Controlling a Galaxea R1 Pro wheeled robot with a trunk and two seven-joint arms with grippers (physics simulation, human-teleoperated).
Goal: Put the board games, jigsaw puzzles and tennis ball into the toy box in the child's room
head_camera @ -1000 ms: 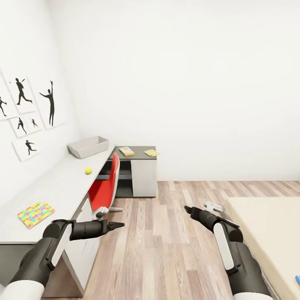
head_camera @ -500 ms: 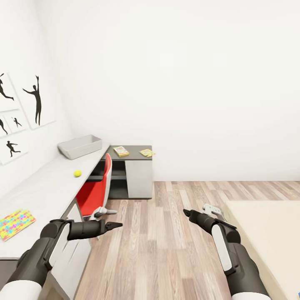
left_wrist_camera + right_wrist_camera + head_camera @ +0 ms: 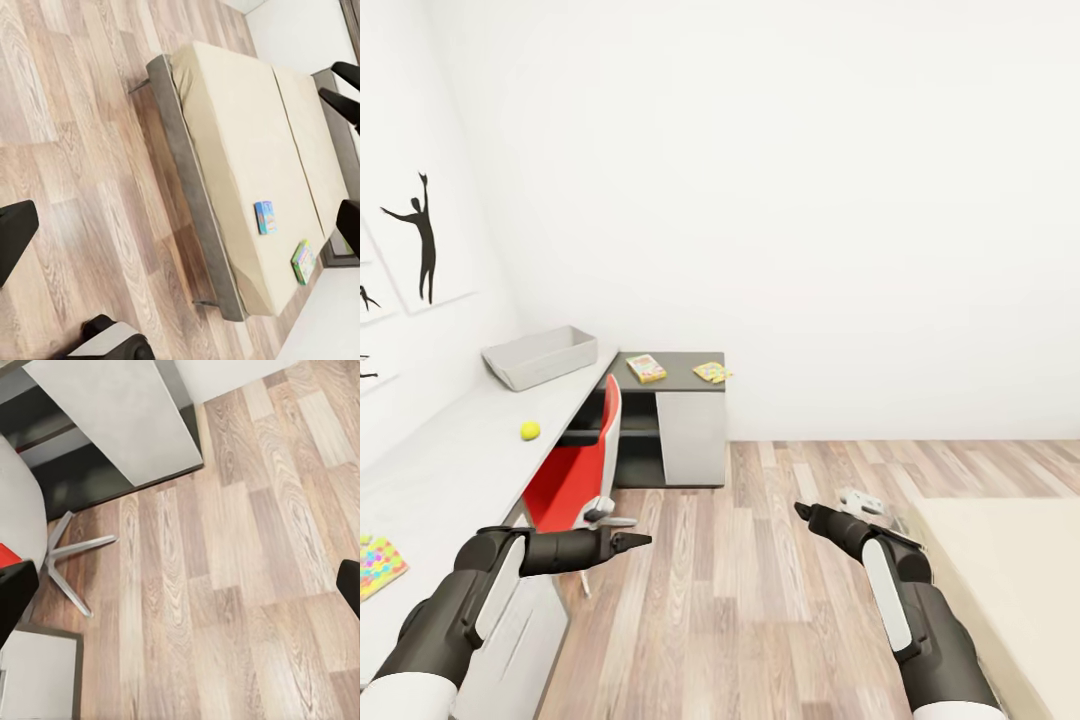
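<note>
The light grey toy box (image 3: 543,356) stands at the far end of the table (image 3: 455,455), with the tennis ball (image 3: 530,430) on the top nearer me. One many-coloured jigsaw puzzle (image 3: 375,565) lies at the picture's left edge. On the dark corner section lie a flat board game (image 3: 647,368) and a yellow jigsaw puzzle (image 3: 714,372). The bed (image 3: 1005,575) is at the right. In the left wrist view the bed (image 3: 247,150) carries a blue board game (image 3: 265,217) and a green one (image 3: 303,261). My left gripper (image 3: 638,541) and right gripper (image 3: 801,510) hang open and empty over the floor.
A red swivel chair (image 3: 573,470) is tucked against the table, its base (image 3: 71,556) on the wood floor near the white cabinet (image 3: 690,438). A small grey-white part of my right arm shows beside the bed's corner. Sports prints (image 3: 420,240) hang on the left wall.
The whole picture has slid left, so the camera has turned right. The desk and prints sit closer to the left edge. Both arms hold the same pose.
</note>
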